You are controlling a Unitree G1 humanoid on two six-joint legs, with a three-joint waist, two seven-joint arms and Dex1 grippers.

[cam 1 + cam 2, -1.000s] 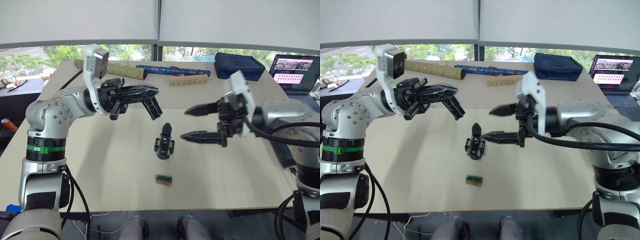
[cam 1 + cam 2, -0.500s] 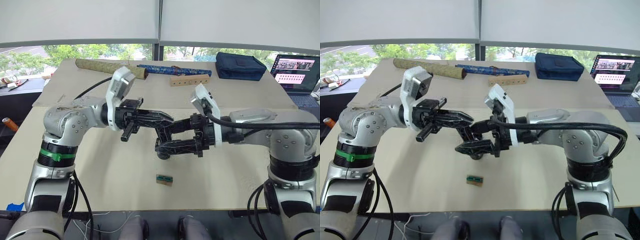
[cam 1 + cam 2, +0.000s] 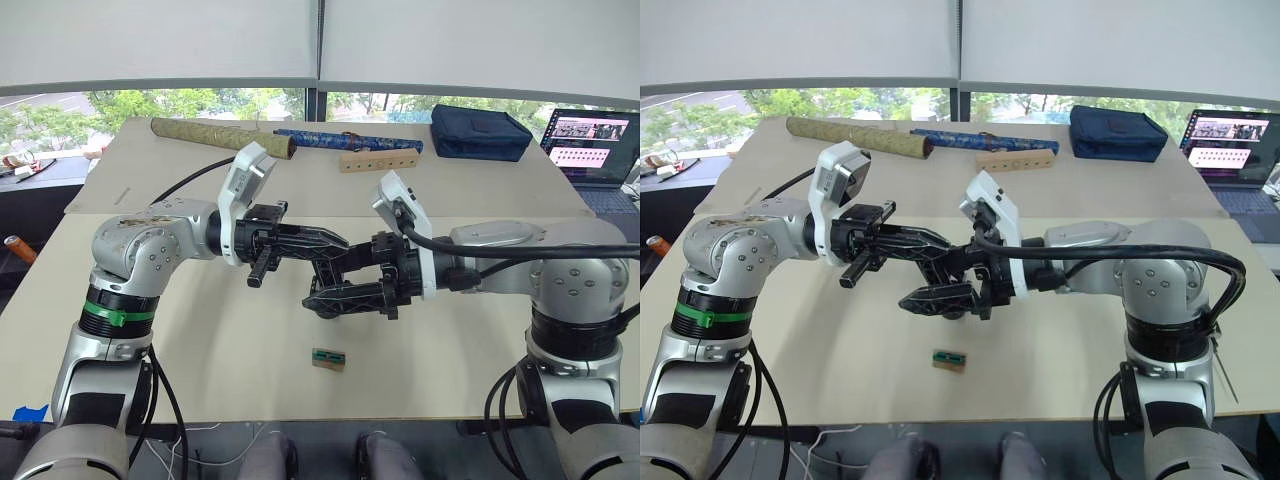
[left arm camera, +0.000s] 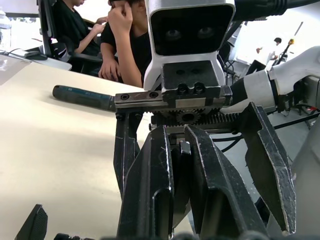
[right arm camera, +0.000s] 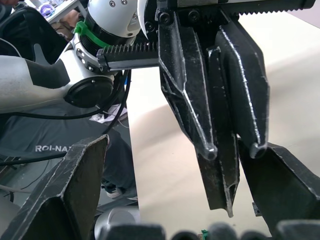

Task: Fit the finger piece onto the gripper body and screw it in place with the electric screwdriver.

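My left gripper (image 3: 335, 252) has its jaws clamped on the finger piece (image 5: 220, 165), lifted above the surface (image 3: 200, 340). My right gripper (image 3: 335, 290) spreads its jaws wide around them, over the gripper body (image 3: 958, 312).

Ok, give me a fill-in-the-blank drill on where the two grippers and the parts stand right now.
1. The left gripper is shut on the ___, whose pointed tip hangs below the gripper's fingers.
2. The right gripper, facing the left one over the middle of the table, has its fingers ___.
3. Nearer the robot than both grippers, a small green-and-brown ___ lies on the table.

Missing words: finger piece; open; block
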